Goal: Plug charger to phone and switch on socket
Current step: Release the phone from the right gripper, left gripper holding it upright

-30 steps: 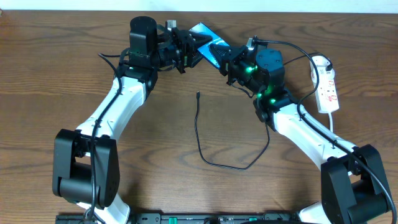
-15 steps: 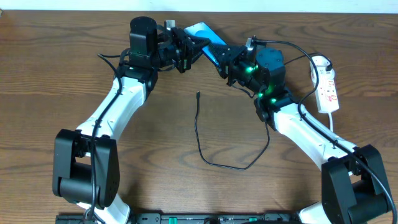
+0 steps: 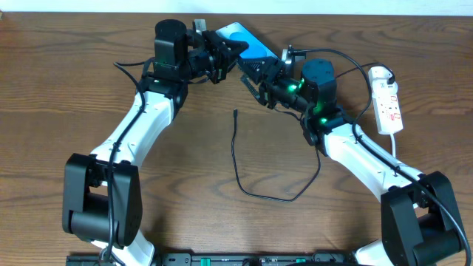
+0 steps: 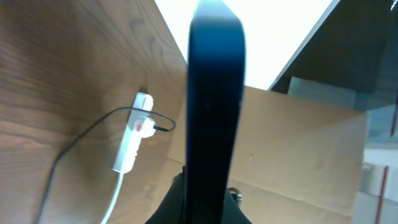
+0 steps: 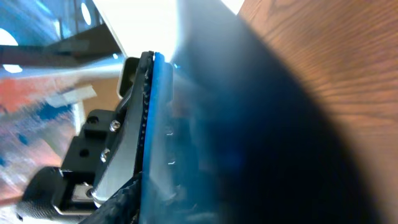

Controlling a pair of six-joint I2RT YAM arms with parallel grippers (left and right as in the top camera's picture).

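Note:
The phone [image 3: 242, 38], blue screen showing, is held tilted above the table's far edge with my left gripper [image 3: 224, 53] shut on its left end. In the left wrist view the phone [image 4: 214, 93] stands edge-on as a dark bar rising from between the jaws. My right gripper [image 3: 257, 77] is open just to the right of and below the phone, its fingers spread. The right wrist view is filled by the blurred blue phone [image 5: 186, 137]. The charger [image 3: 238, 159] lies loose in a loop on the table, its plug tip [image 3: 235, 112] free. The socket [image 3: 388, 100] lies at the far right.
A black lead [image 4: 158, 123] runs into the white socket [image 4: 132, 142], whose white cord [image 4: 81, 205] trails off toward the camera. Both white arms reach in from the near edge. A brown cardboard surface [image 4: 298, 155] stands beyond the table.
My left gripper has shut on the phone. My right gripper has opened and let go of it. The phone has shifted slightly left and toward the far edge.

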